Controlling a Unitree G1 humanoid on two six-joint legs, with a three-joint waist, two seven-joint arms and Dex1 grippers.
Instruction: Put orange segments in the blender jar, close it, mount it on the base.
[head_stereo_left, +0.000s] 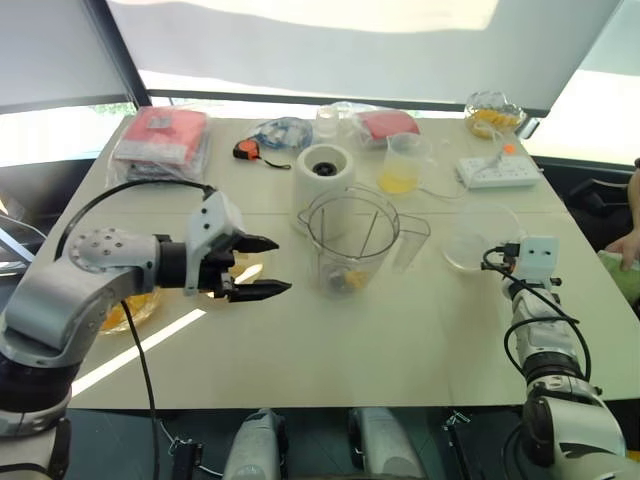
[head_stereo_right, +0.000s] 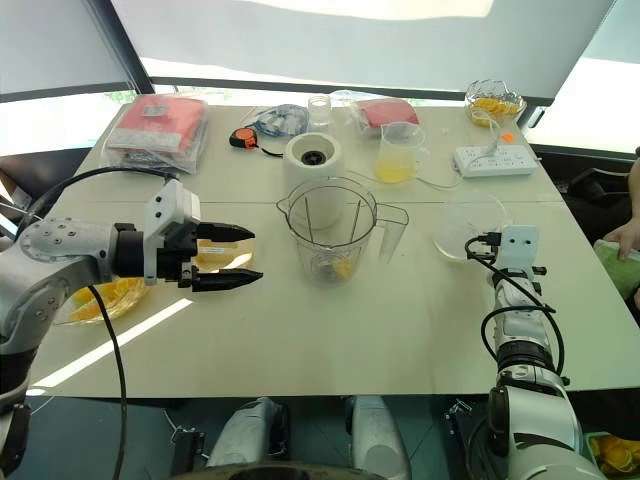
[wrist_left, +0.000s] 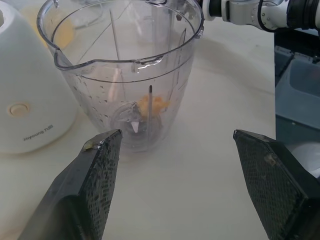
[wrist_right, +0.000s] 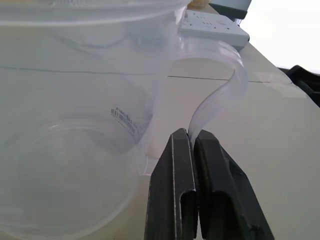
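Head cameras overlook the table (head_stereo_left: 400, 330); wrist cameras sit close.

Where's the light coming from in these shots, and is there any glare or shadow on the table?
Head views: daylight floods in from behind the table, with a bright sun stripe below the left gripper. Left wrist view: highlights glint on the blender jar rim. Right wrist view: white sky glares past the power strip.

left gripper (head_stereo_left: 262, 267) open, right gripper (wrist_right: 192, 145) closed
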